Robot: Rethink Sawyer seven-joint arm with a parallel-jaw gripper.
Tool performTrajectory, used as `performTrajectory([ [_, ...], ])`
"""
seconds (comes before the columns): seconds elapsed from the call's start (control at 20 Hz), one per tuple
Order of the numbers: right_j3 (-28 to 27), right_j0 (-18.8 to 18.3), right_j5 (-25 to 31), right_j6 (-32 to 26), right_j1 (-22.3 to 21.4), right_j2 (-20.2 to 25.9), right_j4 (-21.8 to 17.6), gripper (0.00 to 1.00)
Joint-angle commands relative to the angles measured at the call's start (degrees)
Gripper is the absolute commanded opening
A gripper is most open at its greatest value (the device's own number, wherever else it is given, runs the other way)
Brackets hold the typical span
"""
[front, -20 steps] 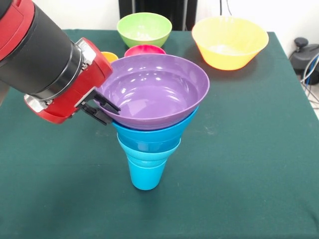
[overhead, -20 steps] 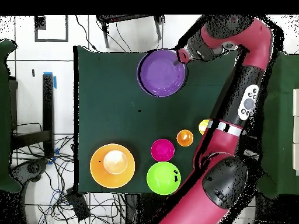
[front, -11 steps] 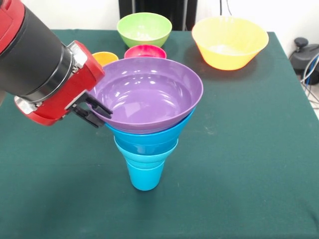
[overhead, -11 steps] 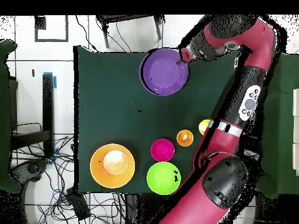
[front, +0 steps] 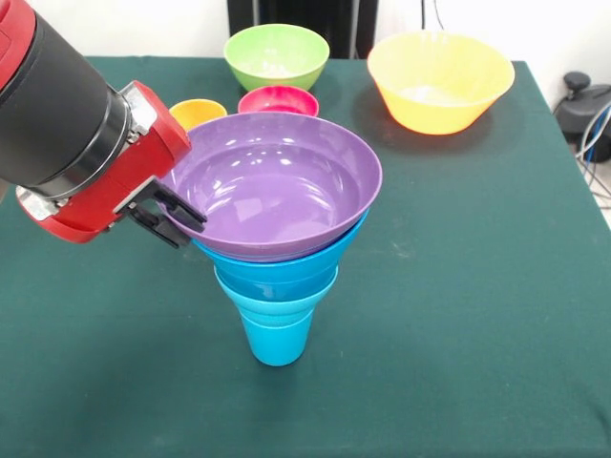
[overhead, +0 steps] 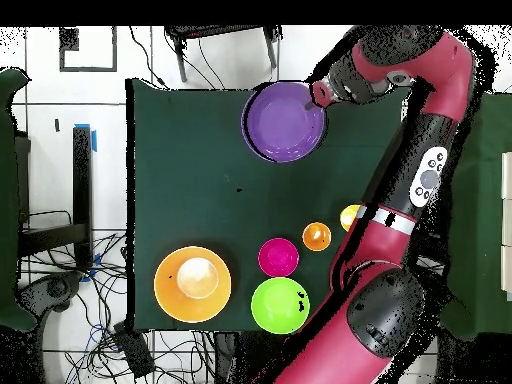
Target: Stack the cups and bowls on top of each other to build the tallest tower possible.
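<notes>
A funnel-shaped tower stands near the table's front: a blue cup (front: 277, 336) as base, blue bowls (front: 279, 274) nested above it, and a wide purple bowl (front: 272, 186) (overhead: 285, 122) on top, tilted a little. My gripper (front: 176, 214) (overhead: 313, 99) is at the purple bowl's left rim in the front view, its black fingers shut on that rim. The yellow-orange bowl (front: 439, 81) (overhead: 172, 290), green bowl (front: 276, 54) (overhead: 280, 305), red bowl (front: 278, 99) (overhead: 278, 257) and orange cup (front: 197, 113) (overhead: 317, 236) stand apart at the back. A yellow cup (overhead: 349, 217) shows only in the overhead view, beside the arm.
The green cloth table (front: 477, 315) has open room to the right of and in front of the tower in the front view. My arm (front: 67, 124) fills the upper left. Cables and dark equipment (front: 582, 105) lie off the table's right edge.
The purple bowl has shifted left in the front view together with my gripper, and the tower's upper bowls have followed slightly. The orange cup shows more fully behind it.
</notes>
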Motion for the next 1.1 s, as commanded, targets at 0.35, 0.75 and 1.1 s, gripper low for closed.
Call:
performTrajectory([
  [0.35,-0.96,2.21,0.93,-8.98,-0.15,-1.97,-2.25,0.00],
  [0.75,-1.23,2.19,0.86,-9.01,-0.20,-1.89,-2.77,1.00],
  [1.1,-1.24,2.23,0.50,-8.72,-0.13,-1.78,-2.61,1.00],
])
